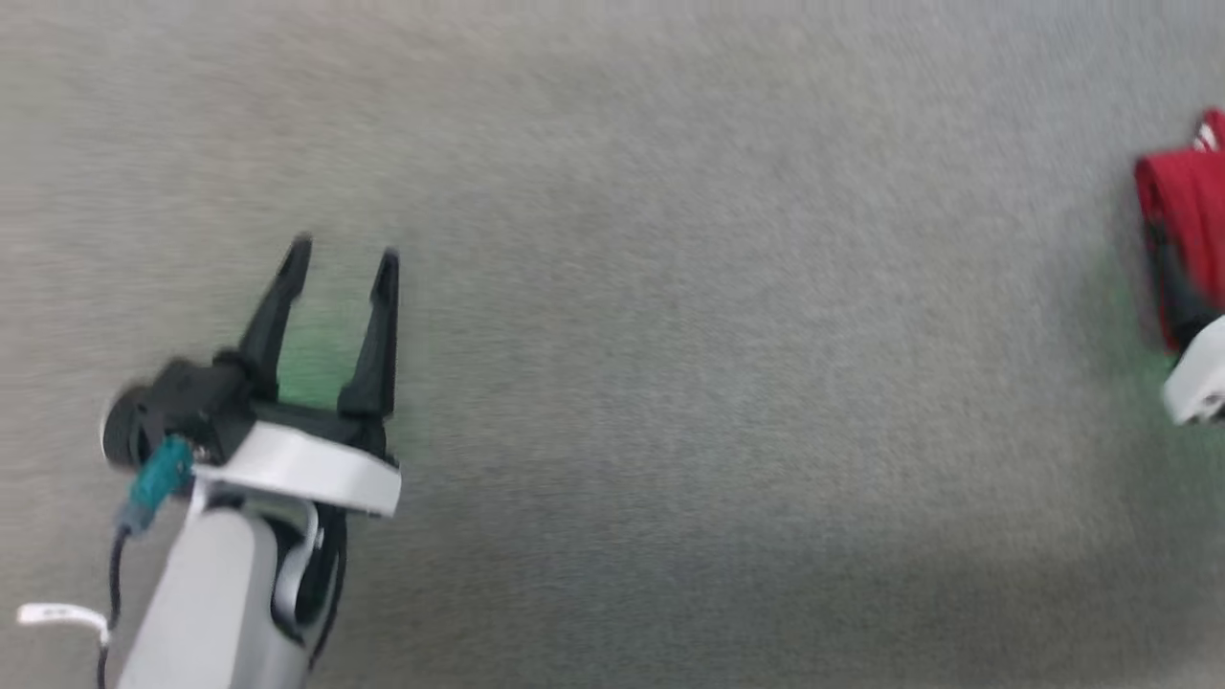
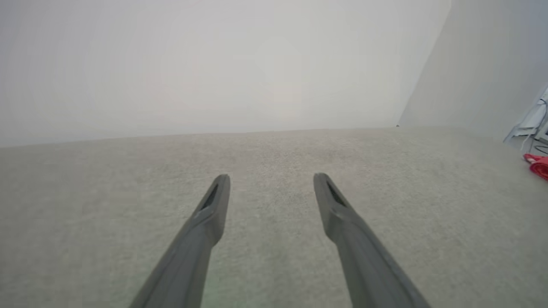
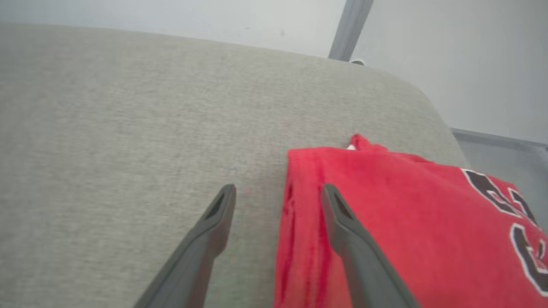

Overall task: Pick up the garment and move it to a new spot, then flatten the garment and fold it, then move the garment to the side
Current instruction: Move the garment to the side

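Head view is blurry. My left gripper (image 1: 343, 260) sits lower left over the gray surface (image 1: 670, 335), fingers wide apart, nothing btwn them, no cloth near. The shirt (image 1: 1196, 191) is at far right, cut off by the frame edge, well apart from that gripper. A pale bit of the right arm (image 1: 1196, 383) shows just below the shirt. A dark strip lies across the red there, too blurred for me to call.

Left wrist view: jaws spread, bare gray under & ahead of them, pale wall (image 2: 214, 64) behind. The shirt is a small red scrap at the right edge, w/ some white gear and cables (image 2: 531, 124) beyond it.

Right wrist view: right gripper (image 3: 278, 190) jaws spread too, gripping nothing. The shirt lies folded & flat on the surface, near its rounded corner. Its left edge runs up btwn my two fingers: one finger (image 3: 207, 239) over bare gray, the other over red fabric. Can't tell if that one touches the cloth. Black print (image 3: 513, 214) w/ white outline shows on the shirt at far right. A gray post (image 3: 349, 30) stands past the surface's far edge, against the wall.
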`<state>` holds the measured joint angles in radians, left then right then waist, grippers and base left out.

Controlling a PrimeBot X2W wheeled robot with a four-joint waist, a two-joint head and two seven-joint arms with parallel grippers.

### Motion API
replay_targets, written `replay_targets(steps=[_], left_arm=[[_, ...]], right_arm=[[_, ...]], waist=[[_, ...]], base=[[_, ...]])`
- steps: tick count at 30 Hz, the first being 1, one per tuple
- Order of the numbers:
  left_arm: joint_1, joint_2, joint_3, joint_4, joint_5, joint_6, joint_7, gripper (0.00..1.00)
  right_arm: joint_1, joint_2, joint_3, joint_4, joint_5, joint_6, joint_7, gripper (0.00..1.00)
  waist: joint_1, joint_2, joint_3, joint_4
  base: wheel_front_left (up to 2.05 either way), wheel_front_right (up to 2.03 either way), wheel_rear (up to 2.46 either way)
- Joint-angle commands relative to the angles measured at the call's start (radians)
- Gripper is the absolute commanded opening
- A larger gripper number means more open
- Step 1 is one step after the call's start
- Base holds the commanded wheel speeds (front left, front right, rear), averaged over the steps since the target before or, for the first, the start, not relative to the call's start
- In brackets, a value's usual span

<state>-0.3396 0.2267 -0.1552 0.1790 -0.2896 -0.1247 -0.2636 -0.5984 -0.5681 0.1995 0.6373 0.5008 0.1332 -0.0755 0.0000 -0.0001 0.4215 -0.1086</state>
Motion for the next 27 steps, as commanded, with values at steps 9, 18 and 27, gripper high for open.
replay_targets(steps=[9, 18, 27], left_arm=[[0.145, -0.034, 0.044, 0.036, -0.004, -0.007, -0.001, 1.0], [0.253, -0.053, 0.075, 0.019, -0.034, -0.007, -0.001, 1.0], [0.333, -0.059, 0.1, -0.025, -0.051, -0.007, -0.001, 1.0]], right_arm=[[0.135, 0.088, -0.008, -0.077, -0.035, -0.005, -0.084, 1.0], [0.235, 0.15, -0.038, -0.169, -0.051, -0.003, -0.139, 1.0], [0.381, 0.215, -0.125, -0.3, -0.074, -0.003, -0.171, 1.0]], waist=[[0.0, 0.0001, -0.181, 0.146], [0.0, 0.0001, -0.266, 0.164], [0.0, 0.0001, -0.312, 0.167]], base=[[0.0, 0.0, 0.0], [0.0, 0.0, 0.0], [0.0, 0.0, 0.0]])
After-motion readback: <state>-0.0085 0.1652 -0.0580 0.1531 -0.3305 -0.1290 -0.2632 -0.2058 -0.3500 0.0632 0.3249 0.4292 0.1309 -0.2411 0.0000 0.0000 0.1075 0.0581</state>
